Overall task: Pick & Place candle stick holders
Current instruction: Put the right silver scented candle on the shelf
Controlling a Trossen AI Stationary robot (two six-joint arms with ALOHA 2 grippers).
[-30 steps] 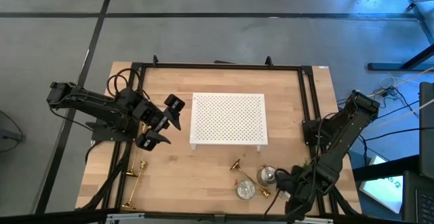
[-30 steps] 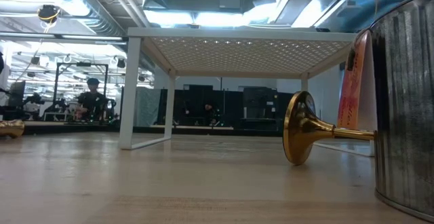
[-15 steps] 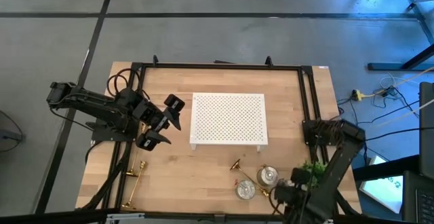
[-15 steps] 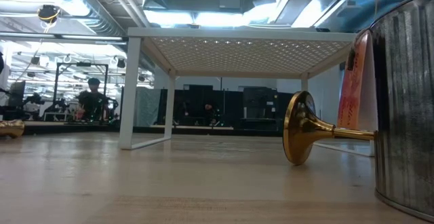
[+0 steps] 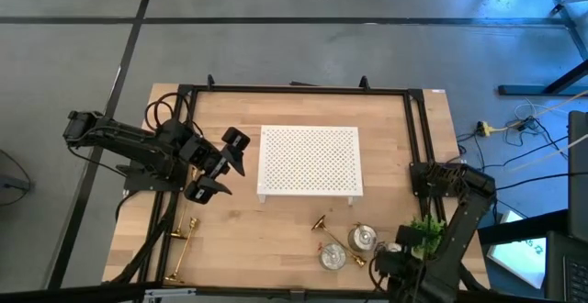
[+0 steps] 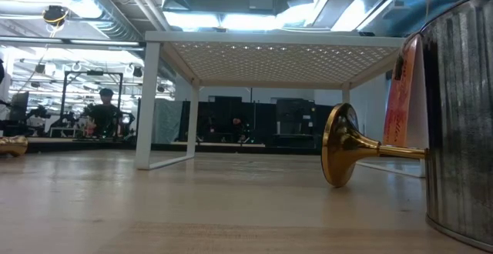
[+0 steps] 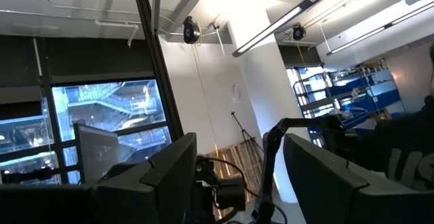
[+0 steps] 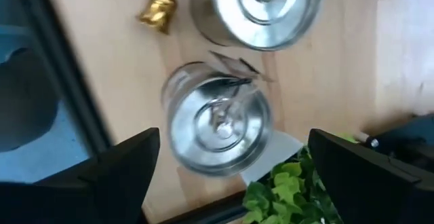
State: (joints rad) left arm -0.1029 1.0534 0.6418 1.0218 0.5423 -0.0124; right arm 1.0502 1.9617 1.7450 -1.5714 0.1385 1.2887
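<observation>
Showing in the high view: three silver holders (image 5: 333, 256) (image 5: 362, 239) and three gold candlesticks (image 5: 181, 247) (image 5: 321, 222), all lying along the table's near edge. Right gripper (image 8: 227, 166) is hovering directly over one silver holder (image 8: 218, 123), fingers spread wide. Left gripper (image 5: 220, 165) is hanging part-open beside the white stand (image 5: 309, 161), empty.

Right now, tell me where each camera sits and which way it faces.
High: overhead, straight down on the table; both arms, white perforated stand.
Low: table height, level under the stand; fallen gold candlestick; no arm.
Left wrist: tilted up at the room; own open left gripper.
Right wrist: down on silver holders, plant; own open right gripper.
Shared: the stand, in high and low.
</observation>
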